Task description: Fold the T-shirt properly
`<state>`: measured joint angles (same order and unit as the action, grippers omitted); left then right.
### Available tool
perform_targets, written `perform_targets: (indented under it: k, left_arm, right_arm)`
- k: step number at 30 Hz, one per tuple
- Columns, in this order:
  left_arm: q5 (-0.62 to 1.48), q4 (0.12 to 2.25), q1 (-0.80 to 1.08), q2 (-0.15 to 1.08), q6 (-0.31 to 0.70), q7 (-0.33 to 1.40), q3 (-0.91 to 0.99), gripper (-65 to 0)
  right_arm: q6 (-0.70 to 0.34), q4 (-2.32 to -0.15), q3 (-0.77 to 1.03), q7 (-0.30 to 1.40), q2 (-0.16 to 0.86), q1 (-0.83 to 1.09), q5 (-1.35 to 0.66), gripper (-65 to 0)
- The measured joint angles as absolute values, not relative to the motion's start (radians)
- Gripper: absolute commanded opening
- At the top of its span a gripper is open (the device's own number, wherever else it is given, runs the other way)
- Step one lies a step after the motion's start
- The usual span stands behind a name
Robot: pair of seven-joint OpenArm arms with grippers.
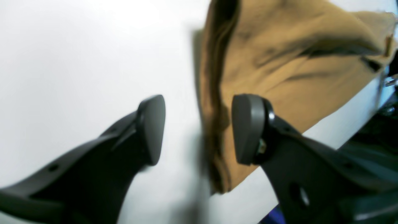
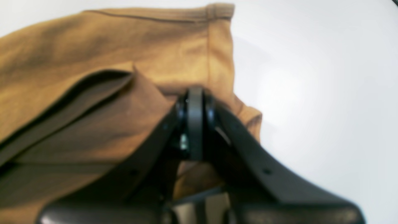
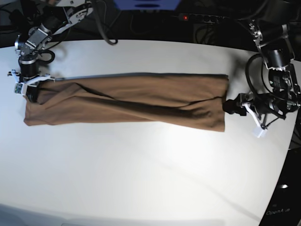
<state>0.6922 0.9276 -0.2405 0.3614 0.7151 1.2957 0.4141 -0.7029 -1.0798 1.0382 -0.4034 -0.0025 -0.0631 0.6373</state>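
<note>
Left wrist: my left claw (image 1: 199, 129) nearest, jaws spread wide, nothing gripped. T-shirt (image 1: 279, 74) edge runs between pads; right pad (image 1: 247, 127) over cloth, left pad over bare table (image 1: 77, 62).

Right wrist: my right claw (image 2: 195, 124) pinched tight on T-shirt (image 2: 93, 77) fold, cloth bunched round tips. Hemmed edge beyond, white table (image 2: 326, 77) to right.

Base: T-shirt (image 3: 131, 100) lies as long narrow band across table (image 3: 150, 179). Right claw (image 3: 32, 90) clamps one end at picture's left. Left claw (image 3: 233, 106) sits at other end, gaping.
</note>
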Motion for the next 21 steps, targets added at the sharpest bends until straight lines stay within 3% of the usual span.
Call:
perform_targets:
  k: [21]
  left_arm:
    - [0.834, 0.931, -0.154, 0.329, 0.738, 1.246, 0.383, -30.4]
  right_arm:
    - [-0.703, -1.082, 1.038, -0.411, -0.002, -0.051, 0.636, -64.1]
